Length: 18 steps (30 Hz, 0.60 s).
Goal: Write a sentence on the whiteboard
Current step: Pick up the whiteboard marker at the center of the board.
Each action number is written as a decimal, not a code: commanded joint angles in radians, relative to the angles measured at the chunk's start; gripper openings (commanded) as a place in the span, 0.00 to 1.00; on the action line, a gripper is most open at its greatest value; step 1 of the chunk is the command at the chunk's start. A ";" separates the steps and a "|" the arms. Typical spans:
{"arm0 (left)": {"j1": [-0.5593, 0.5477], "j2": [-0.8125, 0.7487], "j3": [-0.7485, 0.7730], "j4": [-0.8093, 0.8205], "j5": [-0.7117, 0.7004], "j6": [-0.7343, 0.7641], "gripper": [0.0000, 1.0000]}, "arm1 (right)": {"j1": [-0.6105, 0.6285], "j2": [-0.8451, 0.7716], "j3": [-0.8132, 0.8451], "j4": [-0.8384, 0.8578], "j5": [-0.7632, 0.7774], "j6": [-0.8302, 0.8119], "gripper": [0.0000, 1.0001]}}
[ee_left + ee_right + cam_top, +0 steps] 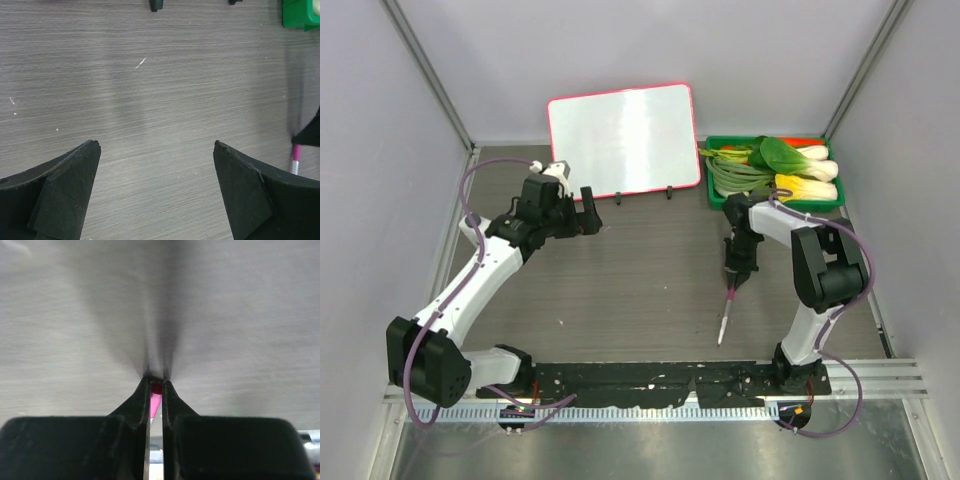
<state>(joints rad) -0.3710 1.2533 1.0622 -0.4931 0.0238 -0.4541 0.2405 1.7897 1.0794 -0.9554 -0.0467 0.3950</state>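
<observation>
Nearest the front edge of the table [620,300], right of centre: a slim marker [725,318], pale end toward the arm bases, pink end away from them. Cannot tell whether it lies flat or is tipped up at the far end. Just beyond it, the right gripper [732,282], pointing down at the tabletop, jaws pinched nearly together on the marker's pink end; from the right wrist, only a sliver of pink between two black fingers. Farther back and left of centre, the left gripper [578,218], well apart from the marker, jaws spread as wide as they go and holding nothing; from the left wrist, only bare wood-grain surface between the fingertips. Past that, at the back edge near the middle, the whiteboard [623,140]: glossy white face, thin pink-red frame, rounded corners, two small black clips [620,197] on its near long edge. Just beside its right end, in the back right corner, a green tray [820,204] with leafy vegetables, close to the board but not clearly touching it.
</observation>
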 commanded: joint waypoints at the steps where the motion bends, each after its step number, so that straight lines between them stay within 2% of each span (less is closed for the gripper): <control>1: 0.004 -0.023 0.039 -0.025 0.018 0.025 1.00 | 0.106 0.039 0.151 0.204 -0.003 0.062 0.04; 5: 0.004 -0.023 0.033 -0.027 0.030 0.020 1.00 | 0.141 0.080 0.224 0.219 0.110 0.073 0.12; 8: 0.006 -0.025 0.032 -0.035 0.036 0.015 1.00 | 0.149 0.077 0.232 0.234 0.126 0.074 0.41; 10: 0.004 -0.029 0.025 -0.038 0.036 0.015 1.00 | 0.157 0.042 0.208 0.259 0.130 0.079 0.56; 11: 0.006 -0.031 0.024 -0.038 0.036 0.018 1.00 | 0.161 0.018 0.185 0.264 0.128 0.081 0.59; 13: 0.006 -0.032 0.016 -0.038 0.034 0.020 1.00 | 0.171 -0.012 0.151 0.280 0.108 0.076 0.71; 18: 0.004 -0.017 0.019 -0.041 0.042 0.018 1.00 | 0.229 -0.026 0.094 0.282 0.097 0.084 0.70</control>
<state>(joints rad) -0.3710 1.2526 1.0626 -0.5323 0.0402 -0.4416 0.4179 1.8187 1.1999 -0.6933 0.0505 0.4629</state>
